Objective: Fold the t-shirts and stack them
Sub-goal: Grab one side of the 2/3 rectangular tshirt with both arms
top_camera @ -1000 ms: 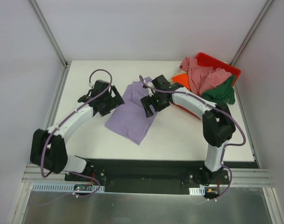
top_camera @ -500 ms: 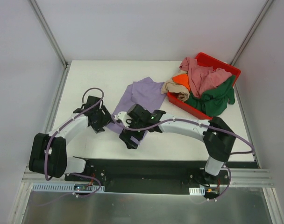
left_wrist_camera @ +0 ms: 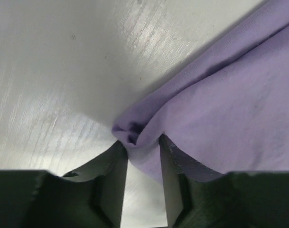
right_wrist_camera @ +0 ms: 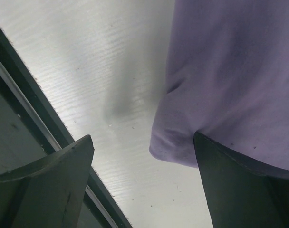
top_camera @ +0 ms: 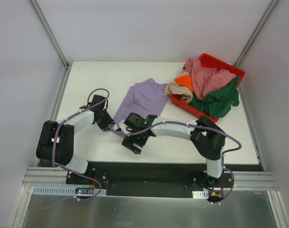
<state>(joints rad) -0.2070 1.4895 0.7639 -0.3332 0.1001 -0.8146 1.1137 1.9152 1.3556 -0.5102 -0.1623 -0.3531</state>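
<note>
Lavender t-shirt [left_wrist_camera: 220, 109] corner clamped in left jaws; right jaws wide apart over its edge.

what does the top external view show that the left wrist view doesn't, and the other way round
Only top external: the red plastic bin heaped with the dusty pink cloth t-shirt, dark green t-shirt, orange t-shirt and beige t-shirt, plus the open right gripper.
Only left wrist: up close, the left gripper pinching a bunched fold of the lavender purple cloth t-shirt.
Both: that lavender shirt and the white table.
</note>
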